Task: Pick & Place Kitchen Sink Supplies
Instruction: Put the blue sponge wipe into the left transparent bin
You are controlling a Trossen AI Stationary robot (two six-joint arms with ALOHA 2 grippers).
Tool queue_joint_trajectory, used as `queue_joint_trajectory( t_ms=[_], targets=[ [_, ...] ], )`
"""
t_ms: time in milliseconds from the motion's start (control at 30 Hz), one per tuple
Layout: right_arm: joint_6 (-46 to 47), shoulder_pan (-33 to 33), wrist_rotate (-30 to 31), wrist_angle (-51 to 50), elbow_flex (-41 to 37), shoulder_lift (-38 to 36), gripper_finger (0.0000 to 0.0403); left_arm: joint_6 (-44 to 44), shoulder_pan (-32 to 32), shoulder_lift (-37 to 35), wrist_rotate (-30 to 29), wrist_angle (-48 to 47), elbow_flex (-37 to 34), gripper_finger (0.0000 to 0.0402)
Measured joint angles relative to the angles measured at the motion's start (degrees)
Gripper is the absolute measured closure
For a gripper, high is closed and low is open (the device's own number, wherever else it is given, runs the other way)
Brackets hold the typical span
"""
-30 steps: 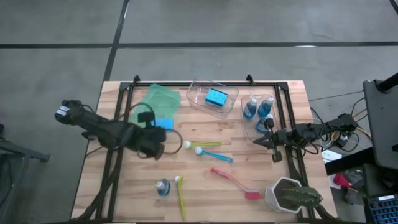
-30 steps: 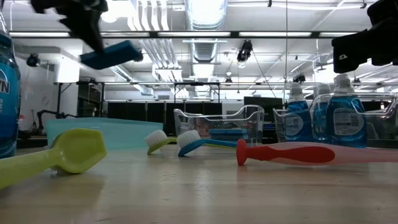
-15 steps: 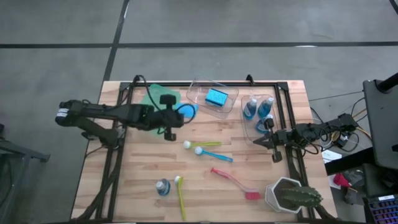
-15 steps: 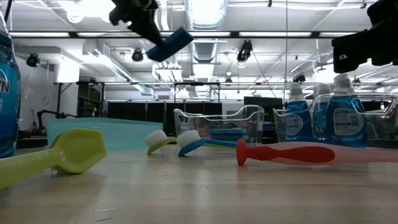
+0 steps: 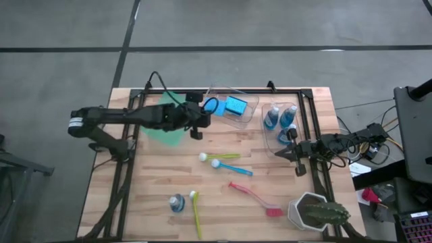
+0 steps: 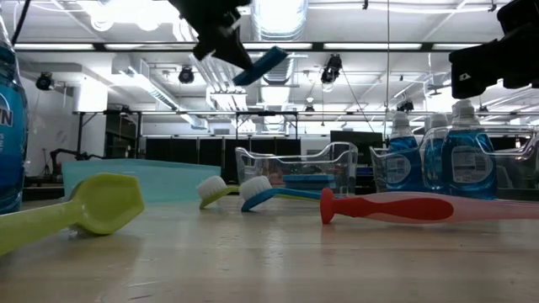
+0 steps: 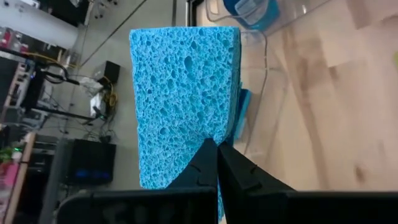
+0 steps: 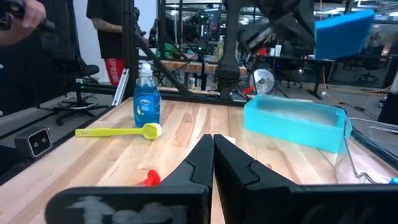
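My left gripper [image 5: 206,115] is shut on a blue sponge [image 7: 183,93], high above the table beside the clear bin [image 5: 219,93]; in the low view the sponge [image 6: 261,66] sticks out tilted. A second blue sponge [image 5: 235,106] lies in that bin. Three blue bottles [image 5: 280,117] stand in another clear bin. A fourth bottle [image 5: 177,202] stands near the front, next to a yellow-green brush [image 5: 196,214]. A second yellow-green brush [image 5: 219,156], a blue brush [image 5: 234,167] and a red brush [image 5: 255,198] lie mid-table. My right gripper [image 5: 282,154] waits shut at the right, holding nothing. My left gripper pinches the sponge between its two fingers at one edge [image 7: 193,149], with the broad porous face turned toward the wrist camera. The fingers slant down toward the table's right. The sponge is lifted clear of everything and juts out tilted beyond the fingertips.
A green bin [image 5: 165,120] lies under my left arm at the far left. A potted cactus [image 5: 316,212] stands at the near right corner. A black frame [image 5: 135,101] rims the table. Bare wood shows at the near left.
My left gripper has carried the sponge from the green bin's near side toward the table's right and far edges, up to the clear bin, rising a little. Its wrist has rolled, so the sponge now tilts more steeply. My right arm has kept still.
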Motion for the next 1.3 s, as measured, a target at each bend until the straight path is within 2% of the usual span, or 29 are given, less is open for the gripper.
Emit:
queue_joint_trajectory(
  t_ms=[233,567,967,1300],
  targets=[
    [0.0,0.0,0.0,0.0,0.0,0.0,0.0394,3.0,2.7,5.0,0.2,6.0,0.5,0.0401],
    [0.0,0.0,0.0,0.0,0.0,0.0,0.0394,7.4,5.4,15.2,1.2,6.7,8.8,0.0401],
    [0.0,0.0,0.0,0.0,0.0,0.0,0.0394,11.6,11.8,25.3,13.8,2.2,20.0,0.0401],
    [0.0,0.0,0.0,0.0,0.0,0.0,0.0394,13.1,15.8,31.0,14.3,1.8,20.6,0.0401]
  ],
)
